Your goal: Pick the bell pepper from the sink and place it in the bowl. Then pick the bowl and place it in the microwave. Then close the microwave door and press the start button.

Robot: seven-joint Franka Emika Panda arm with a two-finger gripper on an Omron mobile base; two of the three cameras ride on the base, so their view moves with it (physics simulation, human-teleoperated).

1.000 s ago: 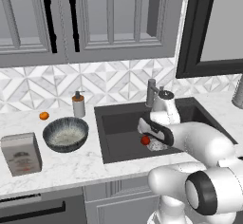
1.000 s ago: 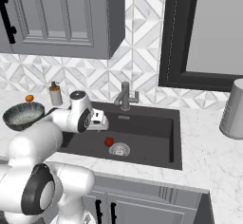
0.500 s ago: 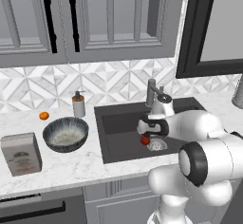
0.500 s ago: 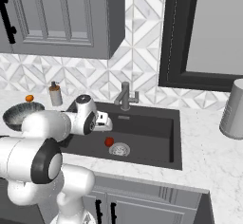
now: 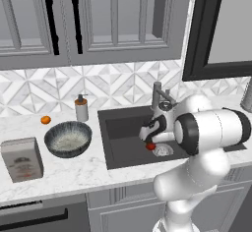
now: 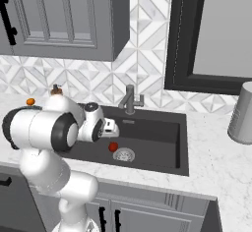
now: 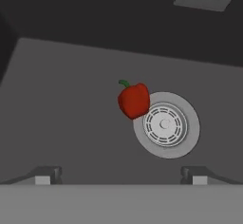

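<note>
So we've got the claw (image 7: 121, 175) hanging over the sink (image 5: 123, 147), fingers spread wide with nothing between them. Looking down along it, the bell pepper (image 7: 134, 99) sits on the dark sink floor, red with a little green stem, right up against the rim of the round silver drain (image 7: 166, 125) and overlapping its edge a bit from this angle. Both fingertips (image 7: 45, 175) are apart from the pepper, clearly above it rather than around it.

From the left side we see the pepper (image 5: 150, 146) just under the hand, next to the drain, with the steel faucet (image 5: 158, 96) behind it. The right side shows the same thing: pepper (image 6: 113, 147) beside the drain (image 6: 123, 154), hand just above and to the left.

The bowl (image 5: 68, 138) is out on the marble surface (image 5: 74, 172) left of the sink, upright, pale inside. Near it we've got a small orange fruit (image 5: 45, 120), a soap bottle (image 5: 81, 108) by the backsplash and a boxy grey carton (image 5: 21, 159) close to the front edge.
</note>
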